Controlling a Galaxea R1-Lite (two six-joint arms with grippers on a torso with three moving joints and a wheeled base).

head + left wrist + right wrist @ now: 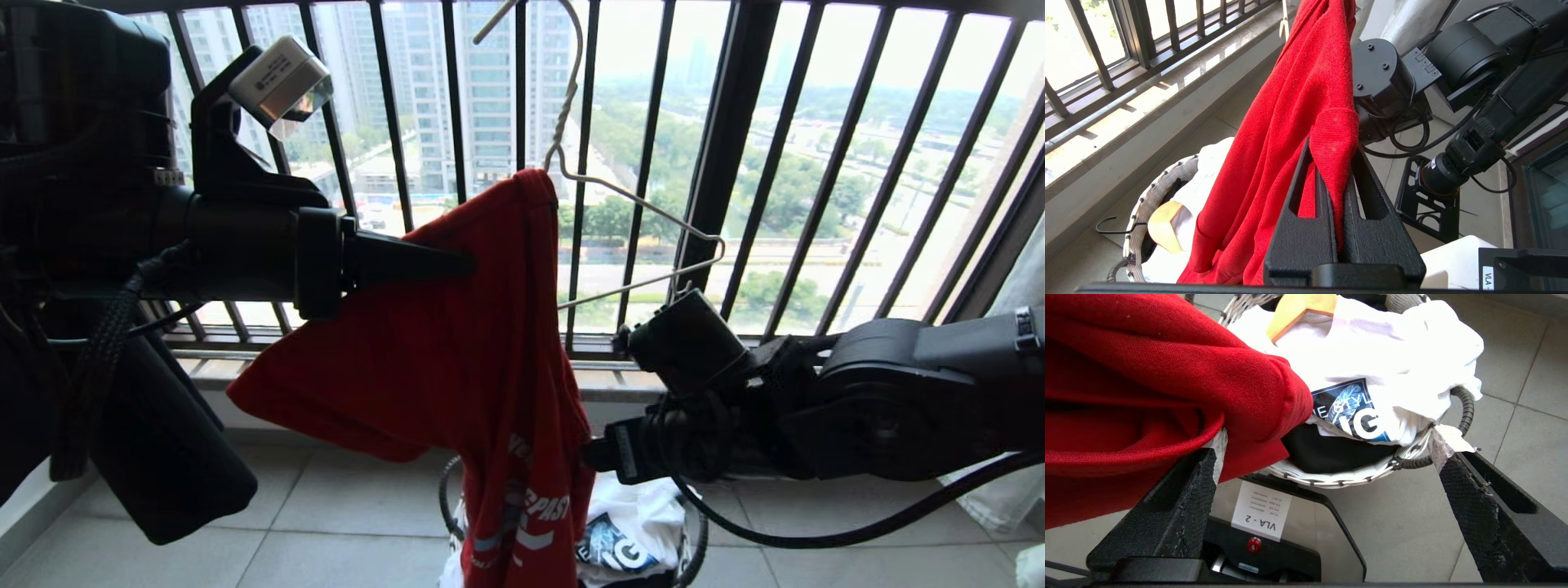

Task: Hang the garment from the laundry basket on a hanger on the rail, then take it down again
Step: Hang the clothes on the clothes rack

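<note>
Red garment (457, 359) draped lengthwise downward off one hanger (620, 204) arm.
Pinched by left gripper (1331, 163); right gripper (1327, 465) spread wide; hook top cropped.

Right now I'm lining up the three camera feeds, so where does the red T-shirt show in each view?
Head view: the red T-shirt hangs at centre from the wire hanger, pinched by the left gripper.
Left wrist view: it runs up the middle, clamped between the black fingers.
Right wrist view: it fills the left side.
Shared landmark: the laundry basket below it.
</note>
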